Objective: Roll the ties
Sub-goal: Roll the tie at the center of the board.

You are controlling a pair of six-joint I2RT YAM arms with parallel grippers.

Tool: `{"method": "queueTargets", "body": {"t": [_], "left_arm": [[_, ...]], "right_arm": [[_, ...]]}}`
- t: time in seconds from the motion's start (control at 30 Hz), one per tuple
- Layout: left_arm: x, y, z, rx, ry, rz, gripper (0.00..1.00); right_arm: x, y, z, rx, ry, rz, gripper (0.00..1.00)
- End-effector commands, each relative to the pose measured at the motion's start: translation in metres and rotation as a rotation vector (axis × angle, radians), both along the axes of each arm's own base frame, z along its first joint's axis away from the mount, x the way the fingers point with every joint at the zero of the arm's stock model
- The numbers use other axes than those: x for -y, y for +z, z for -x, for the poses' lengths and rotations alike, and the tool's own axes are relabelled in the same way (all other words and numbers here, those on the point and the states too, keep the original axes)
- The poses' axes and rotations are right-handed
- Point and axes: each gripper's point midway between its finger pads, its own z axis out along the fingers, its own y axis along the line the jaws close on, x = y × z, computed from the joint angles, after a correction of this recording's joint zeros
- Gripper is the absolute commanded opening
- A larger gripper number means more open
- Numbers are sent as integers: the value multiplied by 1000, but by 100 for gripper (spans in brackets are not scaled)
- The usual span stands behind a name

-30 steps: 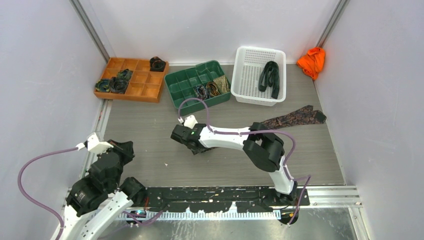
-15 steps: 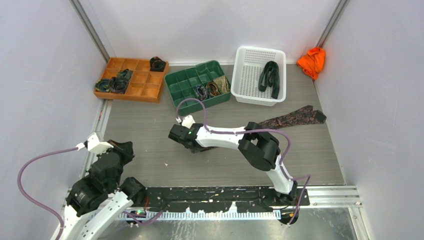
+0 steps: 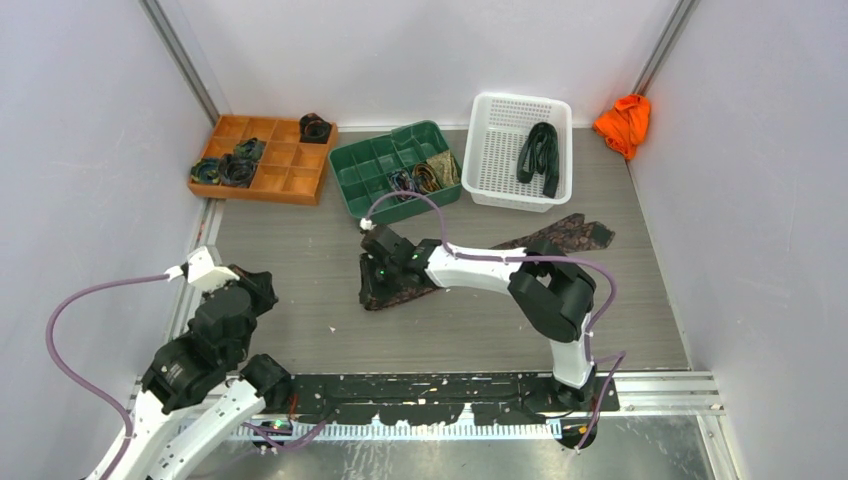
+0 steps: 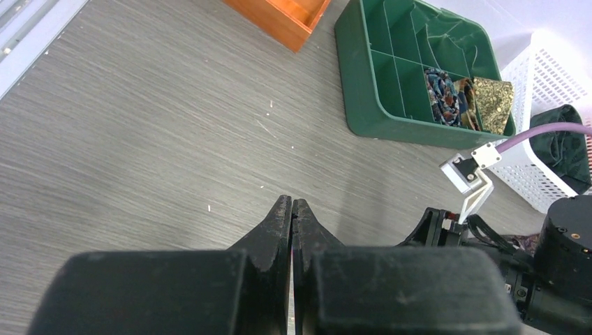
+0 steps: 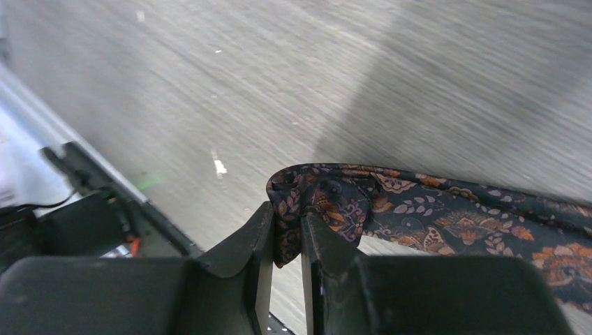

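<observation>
Change: right hand (image 5: 287, 218) having closed within the last second, now pinching the folded middle of the dark brown paisley fabric necktie (image 3: 565, 232); jaws nearly together, fabric wedged between.
Shift: necktie dragging leftward with the grip, wide end pulling in from the right wall, folded middle doubling over beneath the hand.
Necktie position: lying across mid-counter, running from centre toward the right, most of its length flat.
Left hand (image 4: 292, 209): hanging pressed shut, gripping nothing, over bare counter at near left, well apart from the necktie; arm nudging slightly forward since a second ago.
Meaning for task: probably starting the first fold of the roll; rolling barely under way, whole length left to wind.
Surface: grey wood-grain counter (image 3: 290, 250), looking smooth, showing a few pale specks.
Storage at far edge: orange compartment tray (image 3: 290, 192) holding small dark coiled ties (image 3: 225, 170); green compartment tray (image 3: 400, 207) holding more coils; white perforated plastic basket (image 3: 490, 150) holding a loosely folded dark green tie (image 3: 541, 155).
Room: pale lilac walls (image 3: 420, 50) closing in on three sides; bright orange cloth lump (image 3: 623, 122) sitting in the far right corner.
</observation>
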Motion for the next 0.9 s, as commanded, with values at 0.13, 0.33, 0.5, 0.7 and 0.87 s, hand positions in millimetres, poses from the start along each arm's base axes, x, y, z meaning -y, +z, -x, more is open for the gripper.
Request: {"method": "queueTargets", "body": {"t": [0.13, 0.33, 0.5, 0.7, 0.87], "left_arm": [[20, 29, -23, 65, -34, 23, 1], [29, 27, -28, 56, -64, 25, 0], [33, 27, -30, 58, -78, 30, 0], [41, 23, -32, 46, -99, 42, 0], [44, 19, -33, 39, -110, 50, 0]], "right_arm": [[-23, 36, -1, -197, 4, -423, 24], [-4, 37, -11, -238, -46, -554, 24], [9, 43, -14, -284, -71, -658, 24], [5, 51, -7, -307, -45, -702, 24], [-5, 59, -2, -325, -25, -733, 24]]}}
